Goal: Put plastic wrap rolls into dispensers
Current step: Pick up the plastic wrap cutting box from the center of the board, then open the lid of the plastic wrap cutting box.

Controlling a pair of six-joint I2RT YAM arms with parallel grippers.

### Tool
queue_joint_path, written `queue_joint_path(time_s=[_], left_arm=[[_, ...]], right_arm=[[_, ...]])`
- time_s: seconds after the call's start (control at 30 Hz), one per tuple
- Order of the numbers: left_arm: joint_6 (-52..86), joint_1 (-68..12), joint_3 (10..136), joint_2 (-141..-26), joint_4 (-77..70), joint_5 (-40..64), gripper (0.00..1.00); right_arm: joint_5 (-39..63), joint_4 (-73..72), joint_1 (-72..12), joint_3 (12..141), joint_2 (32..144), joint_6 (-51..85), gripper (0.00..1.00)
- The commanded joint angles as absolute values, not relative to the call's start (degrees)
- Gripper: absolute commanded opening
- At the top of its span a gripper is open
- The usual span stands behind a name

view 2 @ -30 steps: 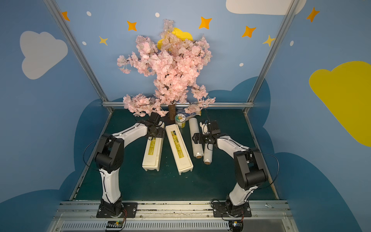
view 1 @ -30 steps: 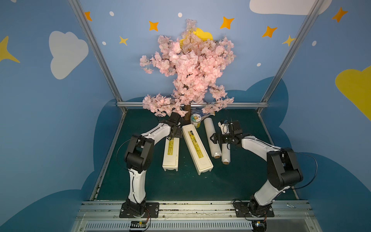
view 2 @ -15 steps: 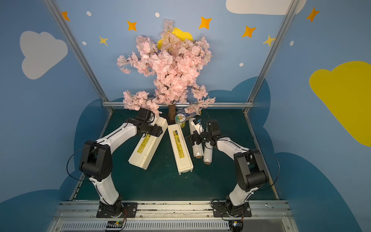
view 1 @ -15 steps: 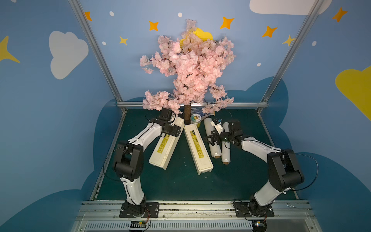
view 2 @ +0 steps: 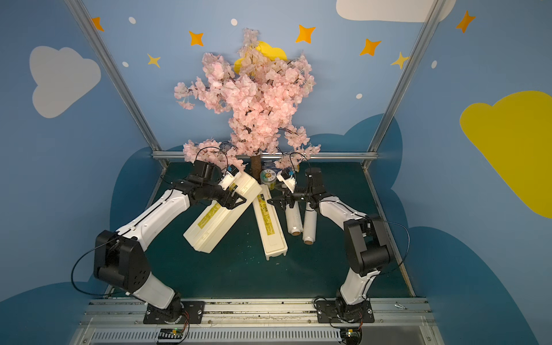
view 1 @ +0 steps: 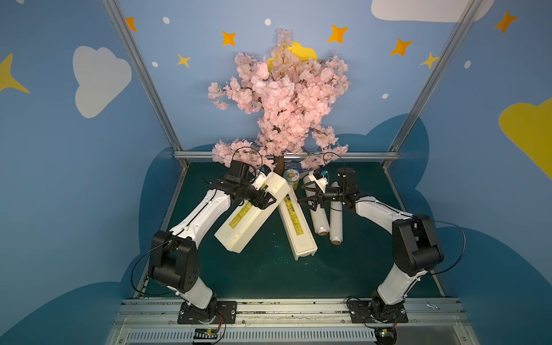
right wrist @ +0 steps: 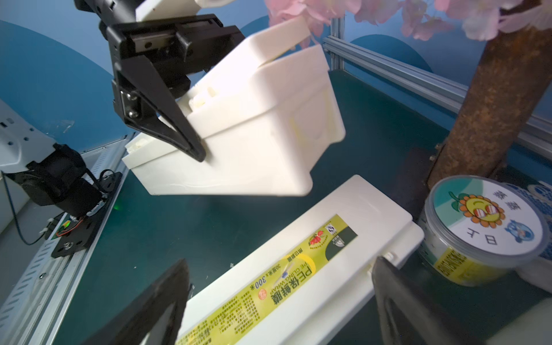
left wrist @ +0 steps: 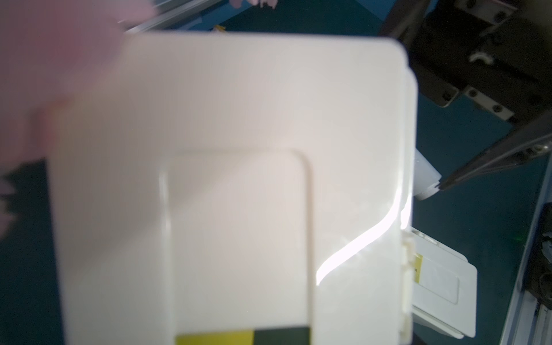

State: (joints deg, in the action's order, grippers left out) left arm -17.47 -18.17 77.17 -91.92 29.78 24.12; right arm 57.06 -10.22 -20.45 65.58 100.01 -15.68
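Observation:
My left gripper (view 1: 266, 197) is shut on the far end of one cream dispenser (view 1: 245, 227), which hangs tilted off the mat and fills the left wrist view (left wrist: 233, 179). The right wrist view shows a left finger (right wrist: 167, 119) pressed on its side. The other dispenser (view 1: 298, 230) lies flat, label up. My right gripper (right wrist: 277, 298) is open over its far end, a finger on each side, not touching. Two plastic wrap rolls (view 1: 318, 218) (view 1: 336, 221) lie side by side to the right of it, under my right arm.
A green-and-white can (view 1: 291, 176) stands beside the tree trunk (view 1: 279, 164) at the back, just past the flat dispenser's far end. Pink blossom branches (view 1: 236, 152) hang low over my left wrist. Metal frame rails border the green mat (view 1: 268, 268).
My left arm has lifted its dispenser off the mat and swung its near end out to the left. My right gripper has moved left from above the rolls to over the flat dispenser.

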Motion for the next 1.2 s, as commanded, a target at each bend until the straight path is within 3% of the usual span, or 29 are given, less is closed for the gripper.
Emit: queue_joint_path(time_s=[0.0, 0.67, 1.17], left_arm=[[-24.9, -20.3, 77.0, -90.6, 30.9, 30.6, 0.73], [-37.0, -26.0, 70.6, -86.1, 19.3, 38.1, 0.73], [-43.4, -26.7, 66.3, -84.2, 15.1, 41.8, 0.72]], right_arm=[[61.9, -11.0, -20.7, 67.6, 100.4, -17.1, 0.94], [71.4, 1.2, -21.8, 69.2, 99.0, -25.2, 0.95], [62.7, 16.7, -21.6, 68.9, 94.4, -42.5, 0.95]])
